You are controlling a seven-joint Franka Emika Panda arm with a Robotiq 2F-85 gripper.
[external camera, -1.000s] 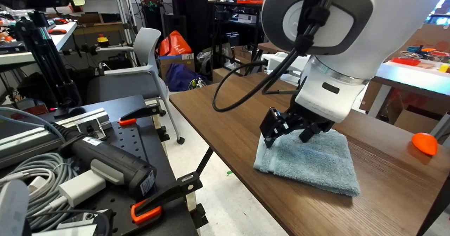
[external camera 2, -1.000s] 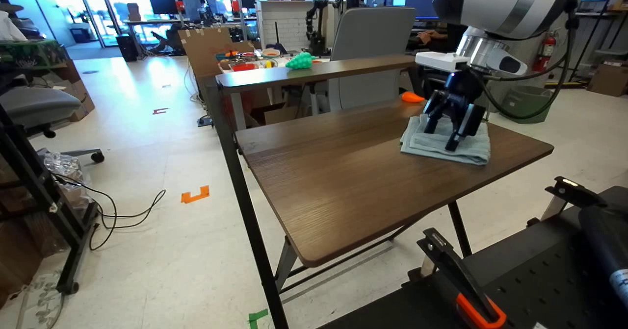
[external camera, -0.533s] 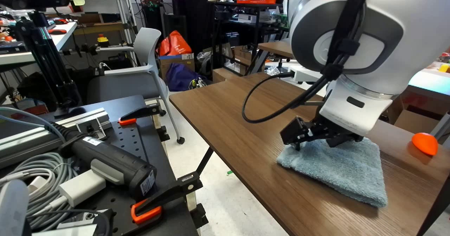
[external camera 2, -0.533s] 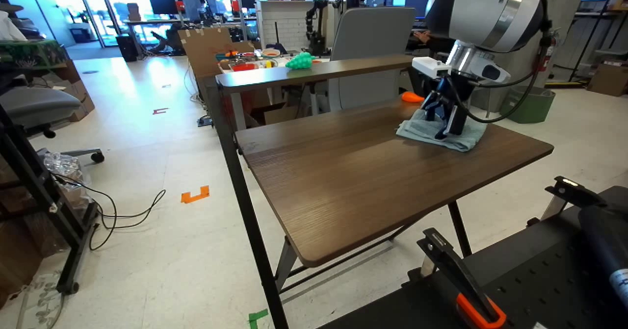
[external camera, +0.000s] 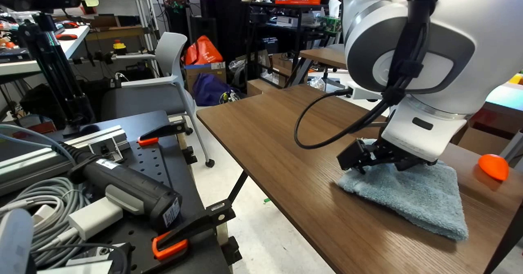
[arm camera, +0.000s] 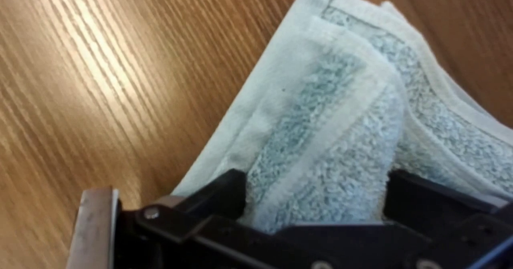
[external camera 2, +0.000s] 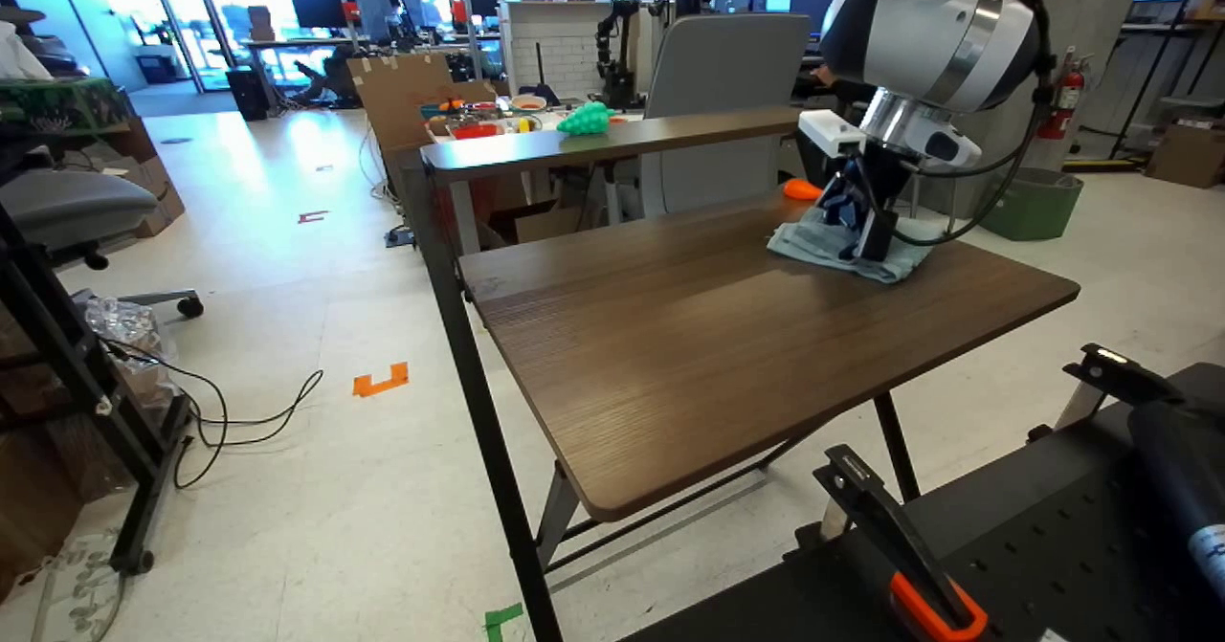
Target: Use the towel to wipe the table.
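A folded light blue towel (external camera: pixel 425 198) lies on the brown wooden table (external camera: pixel 265 131), near the orange object's end. It shows in both exterior views (external camera 2: pixel 809 242). In the wrist view the towel (arm camera: pixel 344 148) is bunched into a raised fold that fills the gap between my fingers and touches both. My gripper (arm camera: pixel 316 181) points down, its fingers fully open around this fold. In an exterior view my gripper (external camera: pixel 382 167) sits low over the towel's far-left part. The arm and gripper hide some of the towel there. The fingertips are sunk in the cloth.
An orange rounded object (external camera: pixel 493 167) stands on the table beyond the towel; it also shows in an exterior view (external camera 2: pixel 802 189). A raised brown shelf (external camera 2: pixel 612 140) and a black post (external camera 2: pixel 445 317) border the table. A black bench (external camera: pixel 159 172) with clamps stands beside it.
My gripper and the towel have slid together across the table, towards the orange object. The towel has turned slightly. Most of the movement came in the first half second.
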